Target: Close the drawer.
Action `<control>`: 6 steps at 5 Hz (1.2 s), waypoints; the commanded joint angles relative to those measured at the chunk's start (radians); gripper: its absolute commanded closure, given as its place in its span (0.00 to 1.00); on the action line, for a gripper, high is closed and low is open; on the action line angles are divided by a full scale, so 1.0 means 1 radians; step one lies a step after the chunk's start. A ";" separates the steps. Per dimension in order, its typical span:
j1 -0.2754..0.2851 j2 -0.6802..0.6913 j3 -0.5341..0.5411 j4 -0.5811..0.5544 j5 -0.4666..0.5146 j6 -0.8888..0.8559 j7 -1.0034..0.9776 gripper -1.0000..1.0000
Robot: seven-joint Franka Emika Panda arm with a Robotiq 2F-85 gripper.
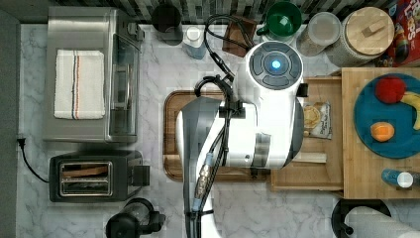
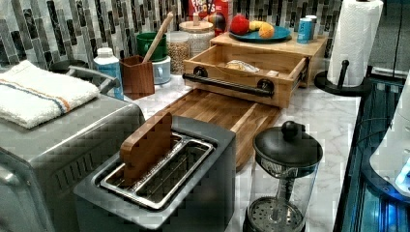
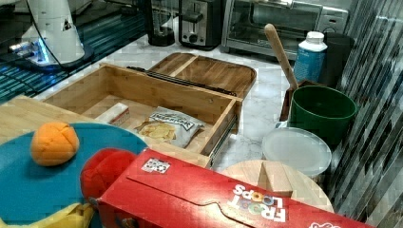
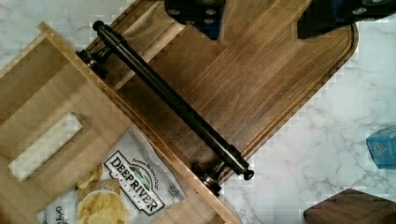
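1. Drawer (image 2: 241,65) stands pulled well out of the light wood block (image 2: 290,48) that carries the blue plate (image 2: 254,35); in the left view it sits at about 1 o'clock, front face toward the dark tray (image 2: 217,113)
2. Black bar handle (image 4: 173,100) runs across the drawer front, held on two posts; the front overhangs or just meets the tray's edge
3. Gripper (image 4: 254,16) hangs above the tray, just out from the handle; fingers spread apart, holding nothing
4. Step in hand, as I judge it: get behind the drawer front and push it home
5. To do it well: drop low enough to meet the front face or the bar near its middle, so the push runs straight along the slides and the drawer does not skew
6. Keep the push level; a contact near one post would likely twist it
7. Risk: fingers catching under the bar
8. Count inside drawer: one chip bag (image 3: 168,126), one small pale box (image 3: 113,114)
9. Count on plate: one red fruit, one orange, one banana
10. One toaster (image 1: 94,176), one toaster oven (image 1: 89,74)
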 commanded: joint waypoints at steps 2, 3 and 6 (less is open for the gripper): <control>-0.011 -0.036 0.013 -0.086 -0.014 0.101 -0.140 0.00; 0.062 -0.058 -0.039 -0.109 -0.007 0.108 -0.336 0.00; 0.094 -0.132 0.087 -0.261 -0.171 0.228 -0.641 0.00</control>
